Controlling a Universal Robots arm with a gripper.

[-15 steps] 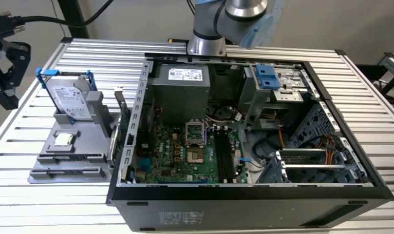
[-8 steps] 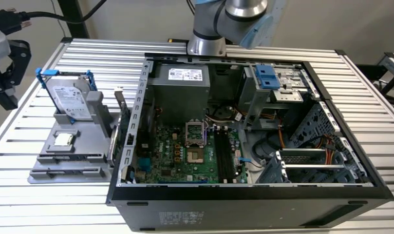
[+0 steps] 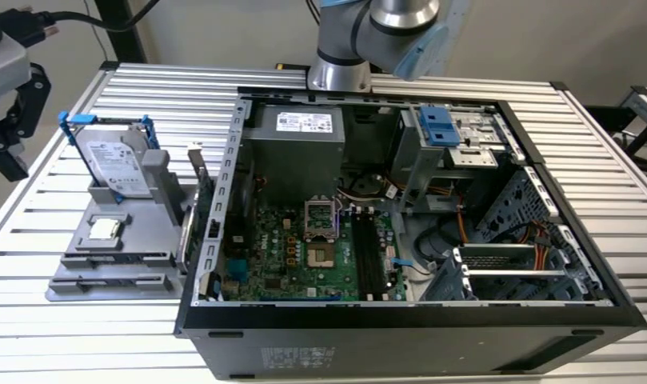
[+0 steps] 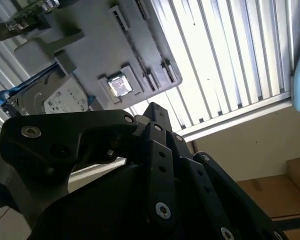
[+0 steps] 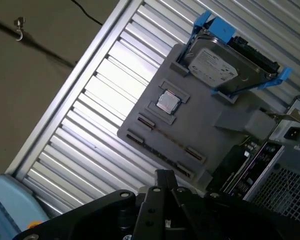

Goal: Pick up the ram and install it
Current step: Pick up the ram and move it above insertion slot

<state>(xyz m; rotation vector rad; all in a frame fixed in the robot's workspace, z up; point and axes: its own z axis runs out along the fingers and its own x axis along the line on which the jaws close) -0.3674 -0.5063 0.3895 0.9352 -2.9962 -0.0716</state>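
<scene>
Exterior view: what I take for my pincer [image 3: 9,136] hangs off the table edge at the exterior view's left, well apart from the gray holder [image 3: 147,240]. It carries nothing I can see. Fingers together. The ram [image 3: 121,261], as I judge it, is the thin dark strip on edge in a holder slot, on the side away from the hard drive [image 3: 115,164]. The PC case [image 3: 409,316] sits open beside the holder w/ its motherboard [image 3: 281,264] bare. Second wrist view: pincer body up close, holder beyond, ram too thin to make out. First wrist view: the ram [image 5: 170,140] shows as a faint line btw two clips, near the CPU chip [image 5: 167,102]. Risks, imo: the strip is thin, so an approach slightly off-line hits the clips or the holder wall instead. A crooked grab tilts it & jams it in the slot. The case wall also crowds the board's slots, so a tilted stick could snag there.
</scene>
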